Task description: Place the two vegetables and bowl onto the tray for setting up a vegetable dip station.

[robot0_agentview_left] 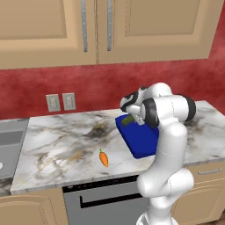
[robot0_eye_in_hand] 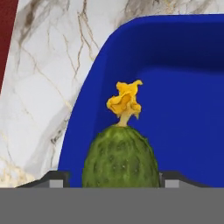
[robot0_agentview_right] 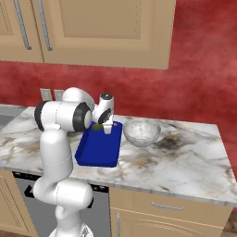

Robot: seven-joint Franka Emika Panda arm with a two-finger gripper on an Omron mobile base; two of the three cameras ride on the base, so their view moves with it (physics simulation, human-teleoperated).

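Claw: the gripper [robot0_eye_in_hand: 112, 179] is pinching the cucumber [robot0_eye_in_hand: 120, 157], one dark finger tip on each side of it, above the far end of the tray.
Cucumber: dark green and bumpy, with a small yellow flower [robot0_eye_in_hand: 125, 101] at its outer end; the flower is plain in the hand view, while in the left base view the piece is a small green shape [robot0_agentview_left: 128, 119] under the hand, and in the right base view a green spot [robot0_agentview_right: 97, 127] beside the fingers.
Tray: dark blue with a raised rim [robot0_eye_in_hand: 83, 100], lying on the counter below the held cucumber; the right base view shows its whole length [robot0_agentview_right: 99, 148], while in the left base view the arm covers its right part [robot0_agentview_left: 138, 140].
Carrot: orange with a green tip, lying on the counter near the front edge, well left of the tray [robot0_agentview_left: 103, 158].
Bowl: pale and translucent, standing on the counter just right of the tray's far end [robot0_agentview_right: 141, 131].
Counter: marbled white and grey [robot0_agentview_left: 61, 140], with a red wall behind.
Outlets: two wall plates on the red wall, far left [robot0_agentview_left: 61, 102].
Sink: its grey edge at the left end of the counter [robot0_agentview_left: 11, 143].
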